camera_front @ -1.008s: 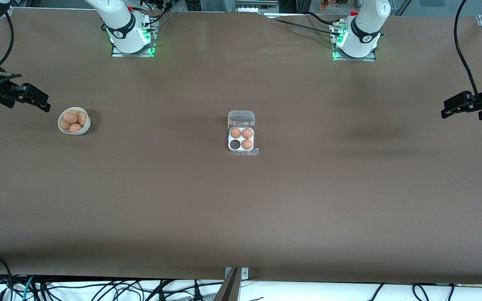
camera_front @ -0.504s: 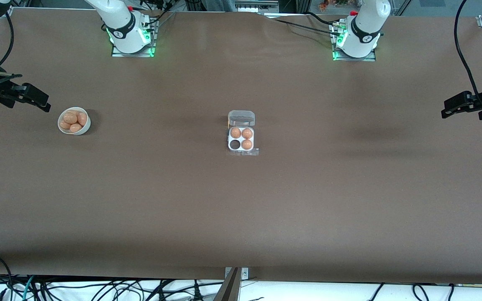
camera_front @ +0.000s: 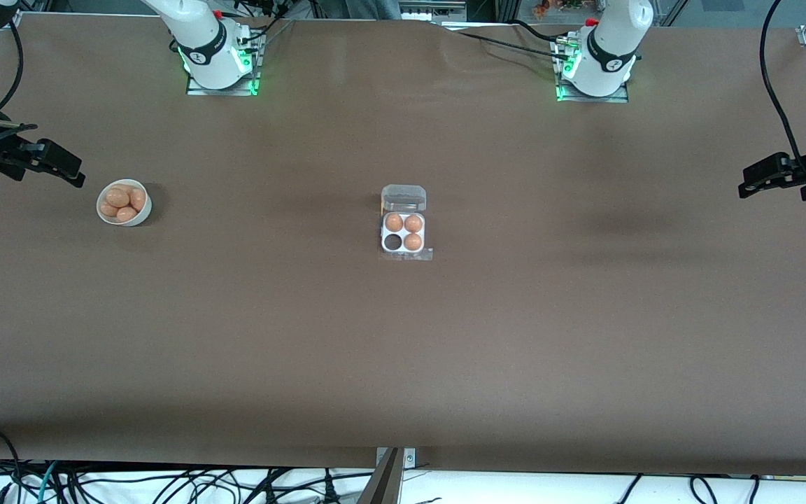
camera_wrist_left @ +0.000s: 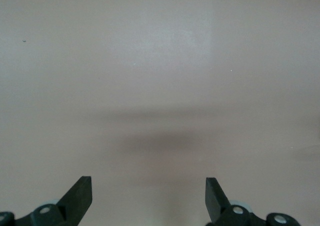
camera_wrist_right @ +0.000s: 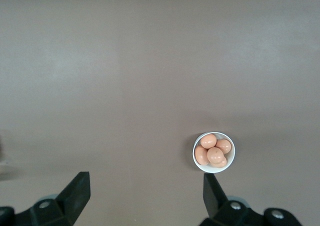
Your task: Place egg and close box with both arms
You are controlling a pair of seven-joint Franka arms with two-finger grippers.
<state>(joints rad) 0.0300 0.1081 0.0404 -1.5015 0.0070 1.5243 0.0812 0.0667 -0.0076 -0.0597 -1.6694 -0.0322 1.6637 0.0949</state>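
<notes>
Egg carton (camera_front: 404, 225): mid-surface, lid open, three cells filled, one empty. Spare eggs (camera_front: 122, 202): in white bowl (camera_front: 143, 212) toward the right arm's end. Right gripper (camera_front: 60, 168) and left gripper (camera_front: 760, 178): jaws open, empty, over surface ends. Risk: smooth egg slipping on pickup.

From my right wrist camera: the right gripper (camera_wrist_right: 145, 198) hangs over bare brown table (camera_wrist_right: 125, 71), its two black fingertips (camera_wrist_right: 77, 188) spread wide with nothing between them. Below sits a round white bowl (camera_wrist_right: 196, 162) holding a heap of orange-brown eggs (camera_wrist_right: 214, 151), touching one another.
</notes>
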